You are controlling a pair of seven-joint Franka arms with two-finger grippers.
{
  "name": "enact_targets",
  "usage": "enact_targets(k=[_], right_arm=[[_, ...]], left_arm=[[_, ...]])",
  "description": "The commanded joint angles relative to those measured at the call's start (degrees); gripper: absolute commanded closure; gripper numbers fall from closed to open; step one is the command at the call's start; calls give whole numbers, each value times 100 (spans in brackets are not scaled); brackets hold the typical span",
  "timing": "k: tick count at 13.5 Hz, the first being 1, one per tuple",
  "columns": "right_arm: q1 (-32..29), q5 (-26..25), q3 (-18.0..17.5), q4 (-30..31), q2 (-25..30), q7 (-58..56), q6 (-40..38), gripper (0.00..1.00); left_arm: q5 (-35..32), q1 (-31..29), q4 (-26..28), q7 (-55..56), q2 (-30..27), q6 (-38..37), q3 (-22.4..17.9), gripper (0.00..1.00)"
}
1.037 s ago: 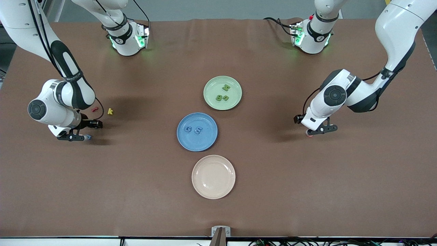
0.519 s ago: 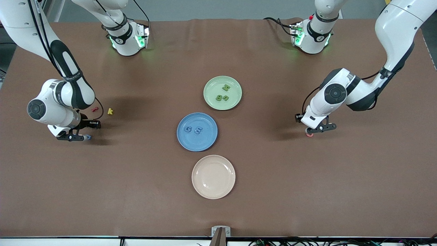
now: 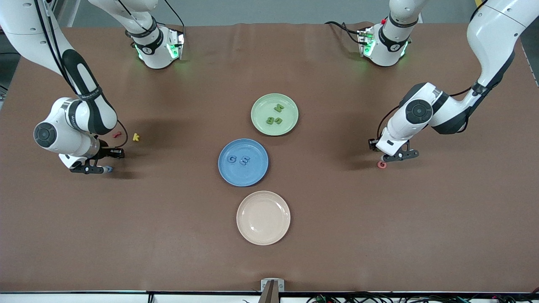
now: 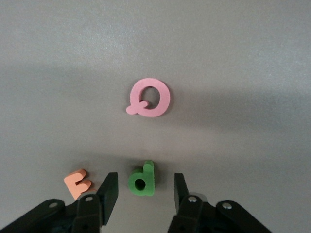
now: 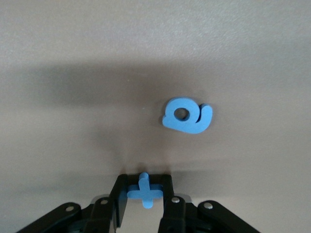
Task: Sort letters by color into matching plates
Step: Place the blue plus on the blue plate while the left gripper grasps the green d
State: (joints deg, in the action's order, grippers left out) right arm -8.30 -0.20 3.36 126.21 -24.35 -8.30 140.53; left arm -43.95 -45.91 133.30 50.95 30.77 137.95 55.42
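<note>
Your blue x (image 5: 144, 191) is pinched between the fingers of the right gripper (image 5: 144, 184), jaws closed on it, low over the table at the right arm's end, mid-height in the front view. Blue a (image 5: 187, 115) lies flat on the cloth just beside that gripper, not touching it.

Green p (image 4: 142, 178) sits on the table betw. the fingers of the left gripper (image 4: 145, 188). Jaws stand apart w/ a gap showing on each side of the letter, so no grip on it. That gripper (image 3: 396, 158) is down at the left arm's end, mid-height in frame.

Blue plate (image 3: 223, 172) is at centre frame in the front view w/ blue G (image 3: 231, 159) and blue E (image 3: 244, 160) lying in it side by side. Green plate (image 3: 294, 114) is just above it in frame, upper centre, rims nearly touching; in it you've got green N (image 3: 278, 107), green B (image 3: 278, 120) and green u (image 3: 269, 121).

Around that: pink Q (image 4: 149, 98) lies near the green p, apart from it, just below the left gripper in the front view. An orange letter (image 4: 77, 183) sits right by one finger of that gripper. Cream plate (image 3: 242, 227) is lower centre, below the blue one. Red letter (image 3: 116, 135) and yellow letter (image 3: 135, 136) lie close together on the cloth, a bit above the right gripper in frame.
</note>
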Motion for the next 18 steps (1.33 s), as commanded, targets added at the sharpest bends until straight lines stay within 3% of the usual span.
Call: enact_targets(k=[1,10,13,18], right_arm=[[47,-77,-90,-26,281,65,-376,80],[855,106,-134,-948,493,837,-1993,81],[1242,441,-134,-1098,475,1311,-2170,82],[2146,582,-134,-1362,423,2707,-2161,82]], left_arm=[[-141,-59,126,90,-53,206,39,45],[-272,-59,109,160,114,242,-119,48],[-272,-50,118,266,123,242,-145,48],[-264,-50,118,336,166,242,-154,51]])
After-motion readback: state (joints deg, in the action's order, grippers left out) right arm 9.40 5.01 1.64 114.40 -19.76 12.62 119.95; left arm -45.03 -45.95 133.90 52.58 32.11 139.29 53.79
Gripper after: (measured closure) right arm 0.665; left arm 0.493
